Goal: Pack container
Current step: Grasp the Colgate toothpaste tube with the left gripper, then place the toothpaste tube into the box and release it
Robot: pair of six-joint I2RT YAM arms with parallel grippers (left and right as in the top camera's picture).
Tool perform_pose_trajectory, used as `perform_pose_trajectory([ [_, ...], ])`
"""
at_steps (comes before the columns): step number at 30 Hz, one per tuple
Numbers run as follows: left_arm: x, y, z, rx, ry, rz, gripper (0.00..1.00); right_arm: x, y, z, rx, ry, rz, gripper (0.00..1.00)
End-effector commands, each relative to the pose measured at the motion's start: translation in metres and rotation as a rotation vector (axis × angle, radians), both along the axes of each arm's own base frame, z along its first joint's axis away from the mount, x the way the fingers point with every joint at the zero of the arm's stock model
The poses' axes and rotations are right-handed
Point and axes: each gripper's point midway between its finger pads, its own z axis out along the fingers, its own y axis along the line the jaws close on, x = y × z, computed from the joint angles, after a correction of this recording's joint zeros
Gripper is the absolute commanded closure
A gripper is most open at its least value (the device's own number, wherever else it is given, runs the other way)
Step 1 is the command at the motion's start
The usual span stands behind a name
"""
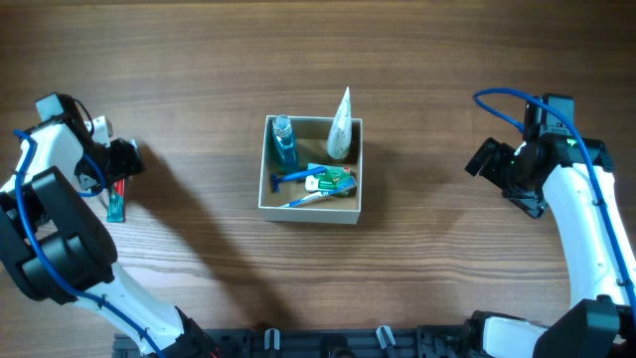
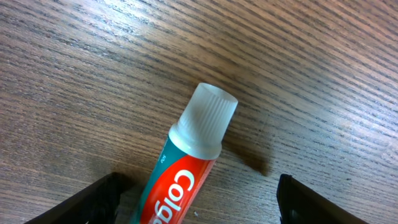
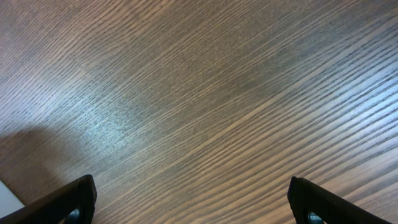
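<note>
The container, a square white-walled box with a tan inside, stands at the table's middle. It holds a blue bottle, a white tube, a blue razor and a green packet. A red and teal Colgate toothpaste tube with a white cap lies on the table at far left. My left gripper is open, its fingers on either side of the tube and apart from it. My right gripper is open and empty over bare wood at the right.
The table is dark brown wood. A white corner shows at the lower left edge of the right wrist view. The arm bases line the front edge.
</note>
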Motion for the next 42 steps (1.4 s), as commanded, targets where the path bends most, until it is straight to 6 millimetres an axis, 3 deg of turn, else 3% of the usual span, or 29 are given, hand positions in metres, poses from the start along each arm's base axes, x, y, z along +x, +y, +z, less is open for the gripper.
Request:
perform_pose_trajectory([
  [1, -0.014, -0.005, -0.015, -0.017, 0.050, -0.006, 0.24, -0.001, -0.002, 0.004, -0.011, -0.012, 0.009, 0.00],
  [4, -0.014, -0.005, -0.015, -0.018, 0.051, -0.005, 0.34, -0.001, -0.002, 0.004, -0.011, -0.012, 0.009, 0.00],
  [8, -0.011, -0.010, -0.014, -0.048, 0.035, -0.009, 0.59, -0.001, -0.002, 0.004, -0.010, -0.011, 0.009, 0.00],
  [21, -0.011, -0.010, -0.013, -0.045, 0.030, -0.009, 0.90, -0.001, -0.002, 0.004, -0.011, -0.012, 0.009, 0.00],
  [25, -0.001, -0.005, 0.016, -0.013, -0.039, 0.016, 0.92, -0.001, -0.002, 0.004, -0.011, -0.012, 0.008, 0.00],
  [28, 0.012, -0.012, 0.065, 0.035, -0.158, -0.007, 0.91, 0.000, -0.002, 0.004, -0.008, -0.017, -0.003, 0.00],
  [30, 0.025, -0.037, 0.111, 0.065, -0.277, -0.077, 0.93, 0.001, -0.001, 0.004, -0.005, -0.021, -0.002, 0.00],
  [32, 0.033, -0.074, 0.159, 0.099, -0.399, -0.178, 0.96, 0.001, -0.001, 0.004, -0.005, -0.021, -0.002, 0.00],
  [36, 0.024, -0.188, 0.234, 0.117, -0.612, -0.529, 0.96, 0.004, -0.002, 0.005, -0.007, -0.032, -0.002, 0.00],
  [37, 0.019, -0.205, 0.240, 0.120, -0.631, -0.603, 0.96, 0.004, -0.002, 0.005, -0.006, -0.034, -0.006, 0.00],
  [38, 0.005, -0.243, 0.250, 0.126, -0.662, -0.773, 0.96, 0.005, -0.002, 0.005, -0.005, -0.037, -0.011, 0.00],
  [39, -0.006, -0.267, 0.253, 0.129, -0.676, -0.889, 0.96, 0.005, -0.002, 0.005, -0.004, -0.038, -0.017, 0.00],
  [42, -0.035, -0.323, 0.248, 0.144, -0.679, -1.225, 0.96, 0.007, -0.001, 0.005, 0.002, -0.045, -0.015, 0.00],
])
